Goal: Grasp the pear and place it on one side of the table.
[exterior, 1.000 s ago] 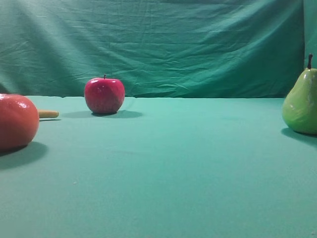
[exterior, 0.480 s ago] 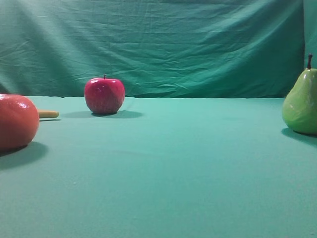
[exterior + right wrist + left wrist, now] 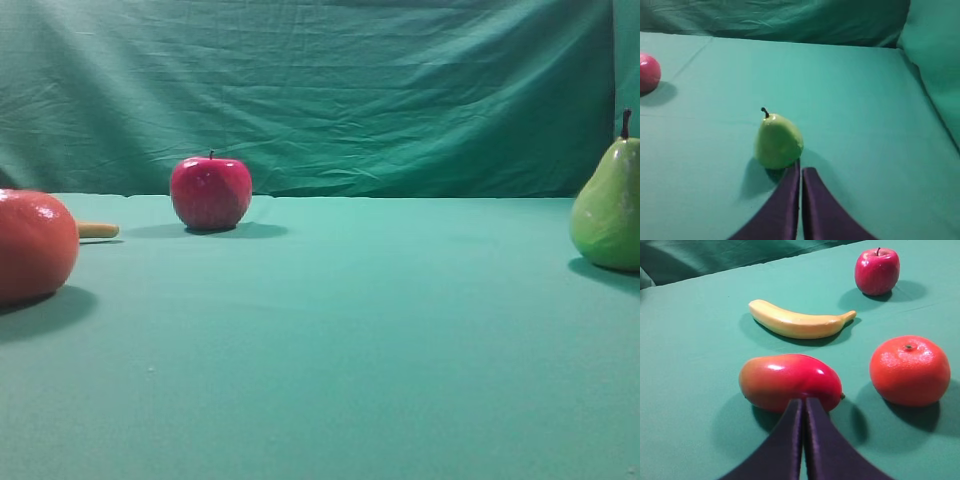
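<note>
Exterior high view: the pear (image 3: 608, 208) stands upright at the right edge of the desk (image 3: 350, 340), glossy yellow-green with a dark brown stem, partly cut off by the frame. Well to its left a red apple (image 3: 211, 192) stands near the wrinkled green backdrop (image 3: 330, 90). Farther left still, an orange (image 3: 34, 245) sits at the frame's edge, with the tip of a banana (image 3: 98, 230) just behind it. No arm shows here. Nothing has shifted since the earlier pictures; pear, apple and orange lie where they did.

Left wrist view: the left gripper (image 3: 804, 402) has its fingers pressed together, holding nothing, its tips just in front of a red mango (image 3: 790, 382). The banana lies beyond the mango, the orange to its right, the apple beyond that.

Right wrist view: the right gripper (image 3: 800, 171) is likewise closed and empty, its tips just beside the pear's base on the near right side. The pear stands upright on the desk, stem tilted slightly left, the apple well apart at the left edge.
</note>
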Motion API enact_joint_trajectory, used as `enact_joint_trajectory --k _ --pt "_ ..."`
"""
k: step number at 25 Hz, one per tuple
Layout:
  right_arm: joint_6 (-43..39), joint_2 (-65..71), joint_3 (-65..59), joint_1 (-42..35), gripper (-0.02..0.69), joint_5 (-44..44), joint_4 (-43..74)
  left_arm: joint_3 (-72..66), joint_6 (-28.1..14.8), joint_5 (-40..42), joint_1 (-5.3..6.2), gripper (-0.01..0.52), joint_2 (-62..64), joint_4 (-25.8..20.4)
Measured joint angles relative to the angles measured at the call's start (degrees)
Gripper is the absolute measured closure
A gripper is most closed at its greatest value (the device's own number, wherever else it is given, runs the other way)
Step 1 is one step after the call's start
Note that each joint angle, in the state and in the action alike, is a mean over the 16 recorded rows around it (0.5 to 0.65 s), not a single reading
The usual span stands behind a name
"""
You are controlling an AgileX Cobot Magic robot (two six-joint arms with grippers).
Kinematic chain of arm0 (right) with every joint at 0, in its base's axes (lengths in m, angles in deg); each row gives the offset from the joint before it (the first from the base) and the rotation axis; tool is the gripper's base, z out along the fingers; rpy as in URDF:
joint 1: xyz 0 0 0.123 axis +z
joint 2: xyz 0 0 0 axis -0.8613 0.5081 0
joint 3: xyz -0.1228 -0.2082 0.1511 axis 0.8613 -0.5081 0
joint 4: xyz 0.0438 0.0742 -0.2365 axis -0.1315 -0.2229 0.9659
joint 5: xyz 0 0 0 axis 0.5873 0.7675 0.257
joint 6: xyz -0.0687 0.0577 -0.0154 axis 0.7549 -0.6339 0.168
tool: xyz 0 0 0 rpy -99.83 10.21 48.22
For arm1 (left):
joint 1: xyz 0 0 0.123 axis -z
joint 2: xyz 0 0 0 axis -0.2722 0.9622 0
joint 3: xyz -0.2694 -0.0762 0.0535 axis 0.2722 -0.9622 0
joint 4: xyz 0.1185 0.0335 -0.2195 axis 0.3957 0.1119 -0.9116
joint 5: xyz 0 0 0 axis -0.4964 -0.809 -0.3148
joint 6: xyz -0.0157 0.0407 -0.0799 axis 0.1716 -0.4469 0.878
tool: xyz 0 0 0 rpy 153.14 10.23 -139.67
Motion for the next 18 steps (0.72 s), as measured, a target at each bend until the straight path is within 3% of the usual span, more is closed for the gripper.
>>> enact_joint_trajectory --k 18 --pt "0.15 -2.76 -8.02 -2.86 0.665 6.28 2.07 0.00 0.00 0.00 0.00 0.514 0.00 0.00"
